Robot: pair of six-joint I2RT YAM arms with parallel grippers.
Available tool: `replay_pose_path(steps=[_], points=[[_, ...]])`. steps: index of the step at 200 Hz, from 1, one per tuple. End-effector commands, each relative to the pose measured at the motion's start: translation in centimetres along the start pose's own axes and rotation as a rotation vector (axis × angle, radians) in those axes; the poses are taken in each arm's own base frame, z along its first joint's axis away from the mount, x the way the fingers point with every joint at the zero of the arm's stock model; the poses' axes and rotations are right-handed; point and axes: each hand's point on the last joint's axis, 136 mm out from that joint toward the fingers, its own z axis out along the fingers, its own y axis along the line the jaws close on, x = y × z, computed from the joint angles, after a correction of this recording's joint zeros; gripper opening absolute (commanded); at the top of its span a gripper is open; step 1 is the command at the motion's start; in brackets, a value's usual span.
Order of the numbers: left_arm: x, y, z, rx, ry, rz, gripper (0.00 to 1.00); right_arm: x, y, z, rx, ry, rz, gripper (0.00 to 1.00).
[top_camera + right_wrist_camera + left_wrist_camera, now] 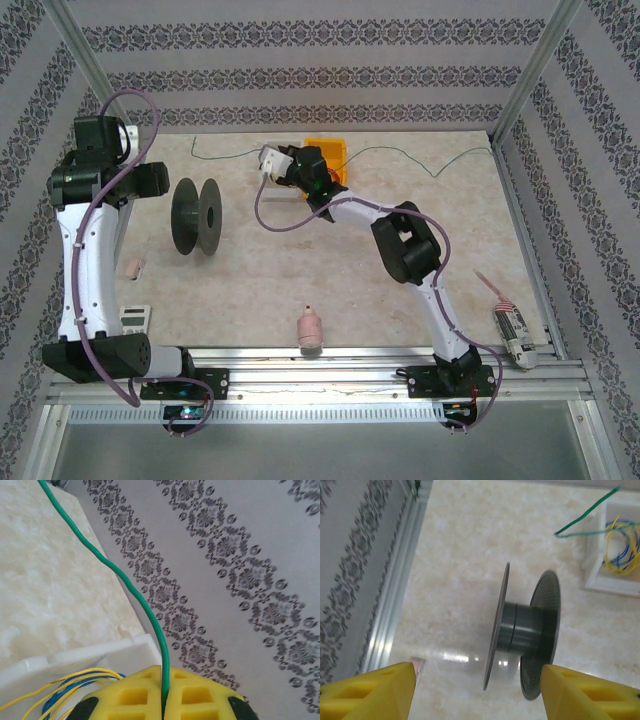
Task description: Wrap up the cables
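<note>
the green cable [121,577] is a thin, smooth, round strand; in the right wrist view its long axis runs from the right gripper [164,695] up and to the left in a gentle curve, passing over the rim of the white tray [75,662] and following the line where the pale marbled table [45,580] meets the patterned wall [240,555]; the ribbed yellow pads [125,697] are pressed together, with the cable pinched in the seam between them.

the top view gives the wider lie; there the right gripper [268,160] sits at the far side of the table, just beside an orange box [325,152], and the cable stretches away on both sides of it, wavy, roughly left to right along the far edge.

the black spool [197,215] stands on the rims of its two round flanges, axis horizontal and pointing left to right; the left wrist view shows it [522,630] edge-on, with thin flat flanges and a smooth, bare dark hub, reflected in the glossy tabletop.

the left gripper [477,680] is spread wide, one yellow fingertip [375,692] at each lower corner, aimed at the spool and near it; whether it touches i cannot tell.

that same view catches a bundle of yellow and blue wires [620,550] looped loosely inside the tray, and green cable slanting down from the upper right to a bend left of the tray, then doubling back across it.
</note>
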Motion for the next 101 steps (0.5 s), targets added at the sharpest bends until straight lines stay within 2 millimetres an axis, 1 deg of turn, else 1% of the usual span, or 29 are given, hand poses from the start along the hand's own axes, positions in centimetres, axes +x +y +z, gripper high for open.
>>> replay_pose_path(steps=[1, 7, 25, 40, 64, 101], points=[[1.2, -0.4, 2.7, 0.065, 0.06, -0.043, 0.67, -3.7, -3.2, -1.2, 0.139, -0.099, -0.051, 0.0], [1.4, -0.5, 3.2, 0.074, 0.066, -0.052, 0.67, -4.0, -3.4, -1.4, 0.154, -0.111, -0.06, 0.0], [1.4, -0.7, 4.7, 0.103, 0.072, -0.078, 0.67, -4.3, -3.1, -1.6, 0.17, -0.125, -0.083, 0.0], [1.3, -0.8, 5.5, 0.117, 0.08, -0.091, 0.66, -4.5, -3.0, -1.8, 0.192, -0.134, -0.096, 0.0], [1.0, -0.6, 6.1, 0.133, 0.076, -0.113, 0.66, -4.7, -2.7, -2.0, 0.218, -0.146, -0.11, 0.0], [0.2, 0.4, 6.3, 0.177, 0.055, -0.178, 0.66, -4.8, -2.0, -2.1, 0.23, -0.157, -0.134, 0.0]])
